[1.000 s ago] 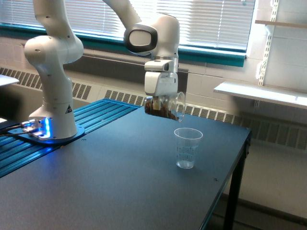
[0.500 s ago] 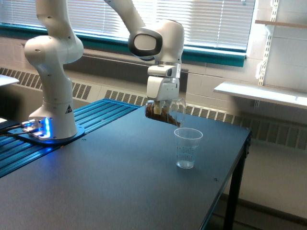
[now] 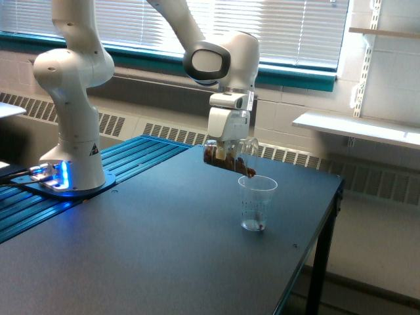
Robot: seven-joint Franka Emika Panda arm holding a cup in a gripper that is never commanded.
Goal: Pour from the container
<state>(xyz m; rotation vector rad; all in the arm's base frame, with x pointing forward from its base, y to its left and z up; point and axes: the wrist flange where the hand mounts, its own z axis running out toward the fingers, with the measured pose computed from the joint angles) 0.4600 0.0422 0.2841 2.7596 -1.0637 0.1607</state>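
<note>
In the exterior view my gripper (image 3: 226, 149) is shut on the container (image 3: 231, 156), a clear smooth cup tipped on its side with its rim toward the view's right. Dark brown material lies along its lower wall and spills from the rim just above a narrower clear cup (image 3: 256, 202) with printed marks. That cup stands upright on the dark table (image 3: 164, 249), and a little brown material lies at its bottom.
The white arm's base (image 3: 72, 177) stands at the view's left on a blue ribbed panel (image 3: 131, 164). The table's right edge and a black leg (image 3: 325, 249) are near the standing cup. A white shelf (image 3: 357, 128) is mounted on the wall behind.
The gripper has moved toward the view's right with the container and tipped it further. Brown material now runs out of the rim into the standing cup.
</note>
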